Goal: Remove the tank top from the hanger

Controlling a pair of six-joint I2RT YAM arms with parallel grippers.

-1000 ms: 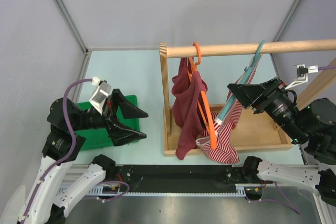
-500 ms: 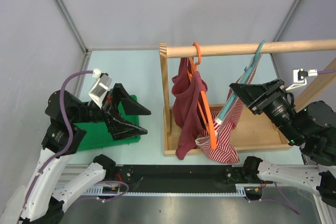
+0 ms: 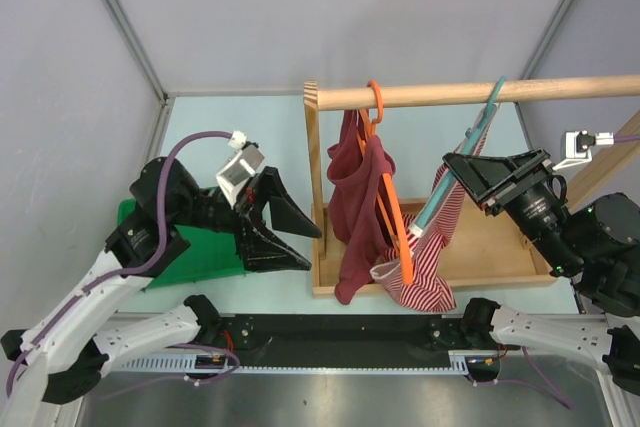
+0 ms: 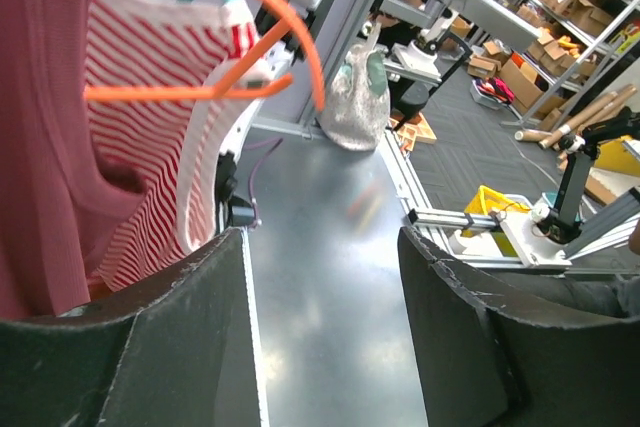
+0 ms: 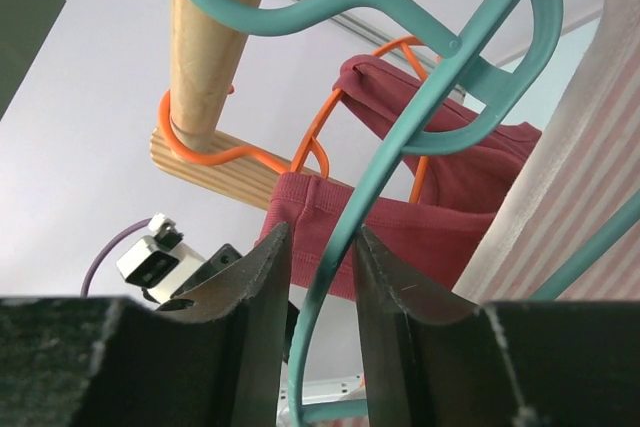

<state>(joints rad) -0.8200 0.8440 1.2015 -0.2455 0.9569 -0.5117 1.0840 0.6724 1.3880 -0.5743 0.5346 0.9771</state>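
Note:
A maroon tank top (image 3: 355,197) hangs on an orange hanger (image 3: 395,212) from the wooden rail (image 3: 500,90). Beside it, a red-and-white striped top (image 3: 430,267) hangs on a teal hanger (image 3: 480,127). My right gripper (image 3: 452,172) straddles the teal hanger's arm (image 5: 400,147). Its jaws stand narrow and open; the bar touches one finger, with a small gap to the other. My left gripper (image 3: 313,247) is open and holds nothing, just left of the rack post, near the maroon top's lower edge. In the left wrist view, the maroon cloth (image 4: 40,147) and striped cloth (image 4: 150,97) hang left of the left gripper (image 4: 320,247).
The rail rests on a wooden post (image 3: 313,167) above a wooden base tray (image 3: 500,267). A green mat (image 3: 190,257) lies under the left arm. Grey walls close in the back and both sides.
The left arm has swung right, from over the green mat to the rack post, its jaws narrowing a little. The right jaws have narrowed around the teal hanger.

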